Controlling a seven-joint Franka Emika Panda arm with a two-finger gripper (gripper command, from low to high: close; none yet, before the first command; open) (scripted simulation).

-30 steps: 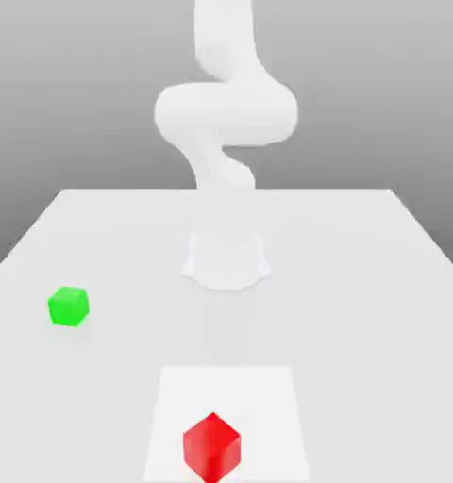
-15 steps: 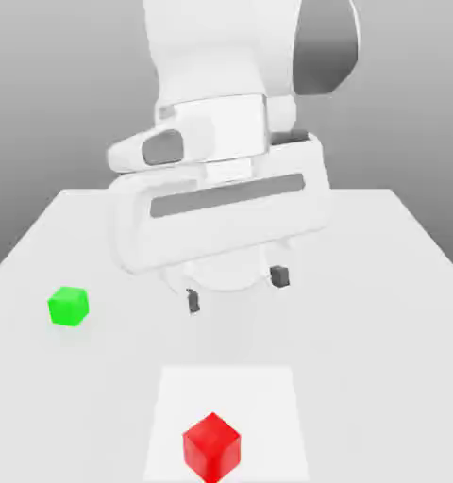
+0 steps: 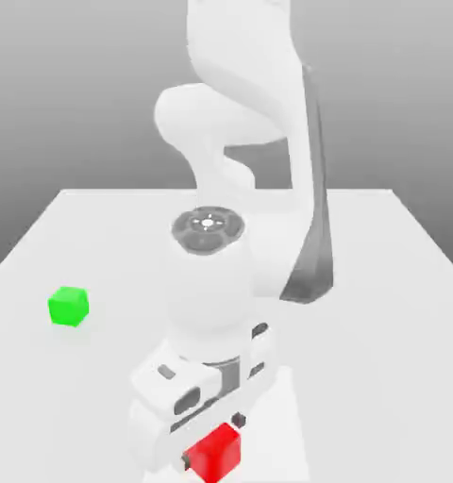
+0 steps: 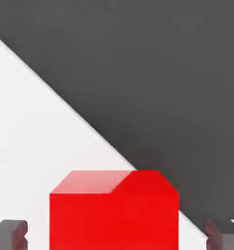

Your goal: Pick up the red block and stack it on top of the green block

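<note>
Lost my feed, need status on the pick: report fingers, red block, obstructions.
Gripper down at the red block, fingers flanking it, grip unconfirmed. Green block alone on the table, exterior view's left. Nothing between the blocks.

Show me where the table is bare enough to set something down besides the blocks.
Bare table runs along the exterior view's right, past the arm. Bare too between the green block and the arm's base. Crowded at the near edge, where the gripper sits over the red block.
</note>
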